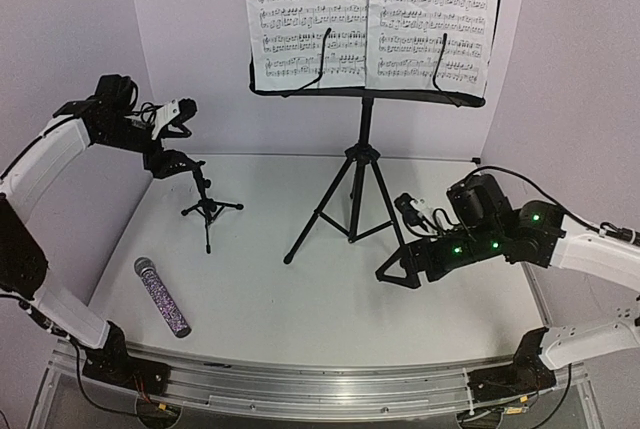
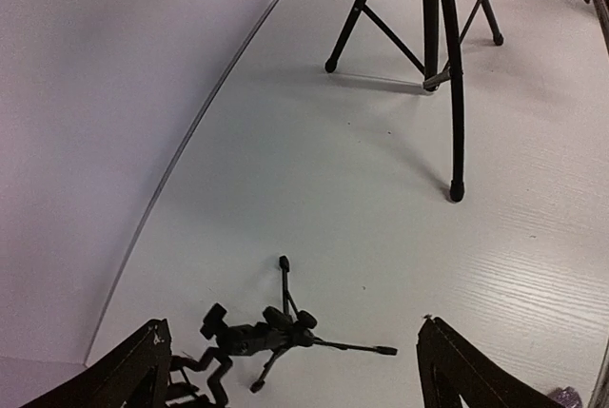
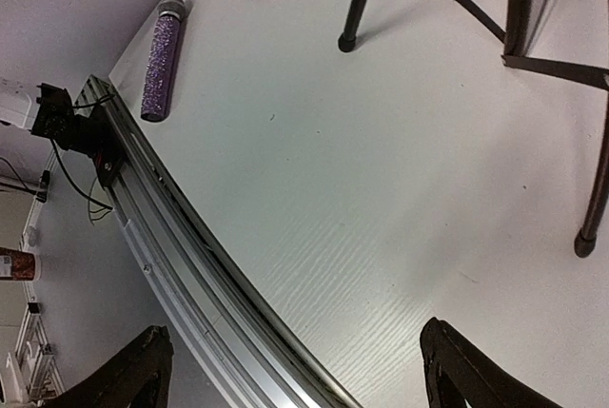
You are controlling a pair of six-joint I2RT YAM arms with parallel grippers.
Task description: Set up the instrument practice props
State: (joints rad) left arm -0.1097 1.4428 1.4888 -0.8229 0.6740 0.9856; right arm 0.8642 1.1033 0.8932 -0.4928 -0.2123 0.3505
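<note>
- Black tripod music stand (image 1: 365, 139): far centre of the white counter (image 1: 300, 319), carrying two white sheet-music pages (image 1: 310, 14).
- Small black tripod mic stand (image 1: 207, 204): upright near the far-left corner.
- Purple glitter microphone with silver mesh head (image 1: 162, 297): lying flat near the near-left corner.
- Left end effector (image 2: 290, 327): spread above the mic stand (gripping nothing).
- Right end effector (image 3: 295, 332): spread, empty, by the music stand's legs.

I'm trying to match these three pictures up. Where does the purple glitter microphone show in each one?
Top external: the microphone lies at the front left of the table.
Left wrist: the microphone is only a purplish sliver at the bottom right edge, probably its tail end.
Right wrist: the microphone is upper left, close to the table's near edge.
Shared landmark: the music stand's tripod legs, in all three views.
</note>
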